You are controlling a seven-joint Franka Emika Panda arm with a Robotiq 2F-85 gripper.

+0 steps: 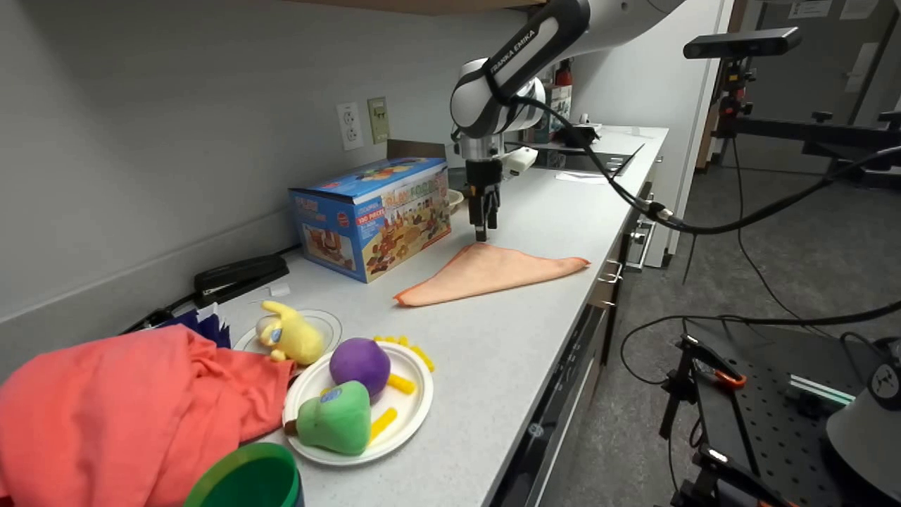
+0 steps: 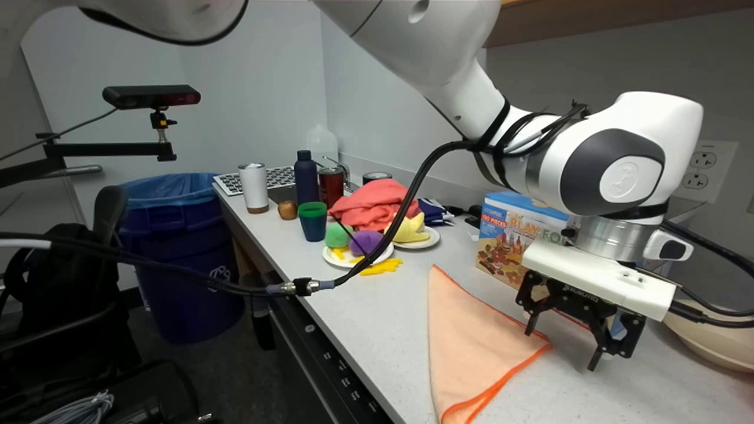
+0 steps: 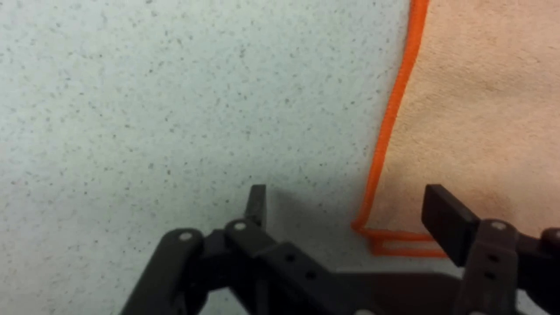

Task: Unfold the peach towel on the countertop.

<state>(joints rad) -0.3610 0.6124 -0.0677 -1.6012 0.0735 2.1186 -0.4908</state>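
My pincer (image 3: 345, 210) spread wide, nothing gripped, astride corner (image 3: 361, 225) of peach towel (image 2: 474, 344), folded into triangle on countertop (image 2: 377, 312). Contact unclear. Risk: orange hems (image 3: 402, 236) nearly flush there, so I could pinch both layers, dragging whole towel instead of opening fold.

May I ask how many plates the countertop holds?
2: a white plate holding the purple toy and green toy, and a second plate beneath the yellow toy. Others could be hidden.
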